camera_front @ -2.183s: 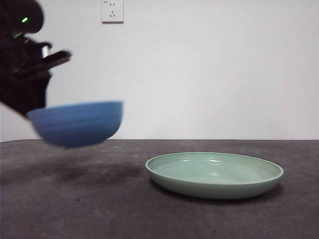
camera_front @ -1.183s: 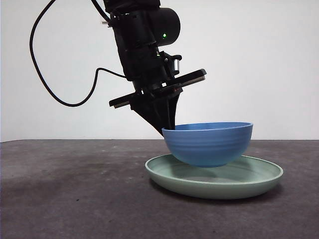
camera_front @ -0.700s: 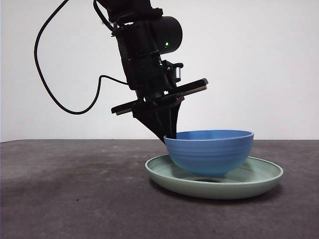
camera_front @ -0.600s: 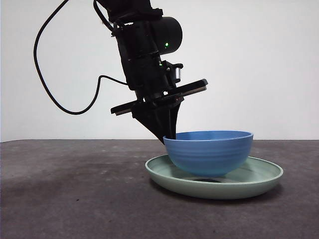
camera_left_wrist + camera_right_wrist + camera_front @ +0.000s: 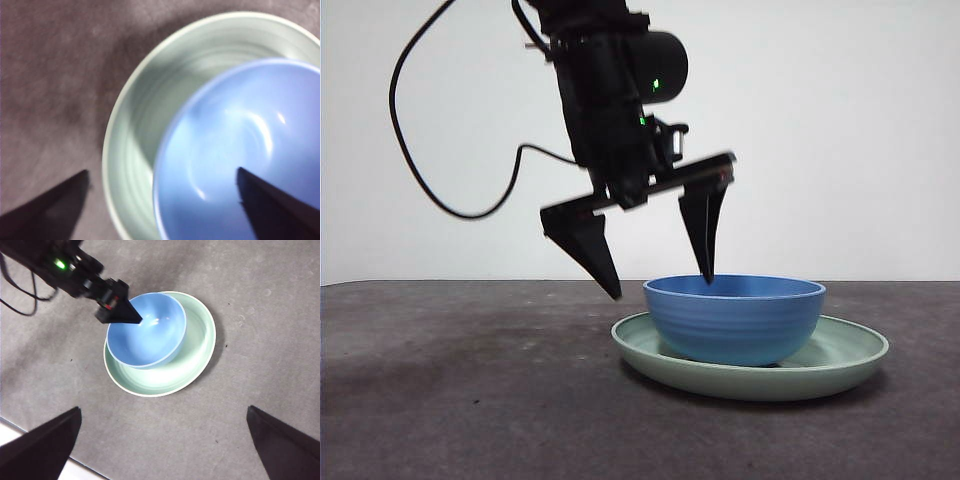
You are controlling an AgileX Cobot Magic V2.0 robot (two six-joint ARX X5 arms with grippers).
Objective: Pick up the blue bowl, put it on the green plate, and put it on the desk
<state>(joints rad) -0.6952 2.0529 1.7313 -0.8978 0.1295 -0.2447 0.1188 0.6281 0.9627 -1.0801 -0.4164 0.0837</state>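
- While the blue bowl (image 5: 735, 320) sits inside the green plate (image 5: 840, 358), off-centre toward one side of the rim as the right wrist view shows, the first placing step looks done.
- The left gripper (image 5: 655, 268) hangs just above the bowl with its jaws spread wide and holding nothing: one jaw tip points down inside the bowl's mouth, the other stands outside its wall, over the plate's edge.
- The right gripper (image 5: 160, 450) waits high above the desk (image 5: 260, 315), jaws apart and empty, looking down on bowl (image 5: 146, 330) and plate (image 5: 192, 355) together.
- What is left, judging from the task sentence, is the last part: something goes onto the desk. Whether that means the bowl alone or the bowl and plate as a pair, the pictures do not settle.
- Hidden or unclear:
  - The bowl's foot is screened by the plate's rim in the front view, so it probably rests flat, but full contact cannot be confirmed.
  - The left wrist view is blurred; bowl (image 5: 240, 150) and plate (image 5: 135, 145) are both cut off at its edges.
  - The front view does not show whether the inner jaw tip touches the bowl's rim or clears it.
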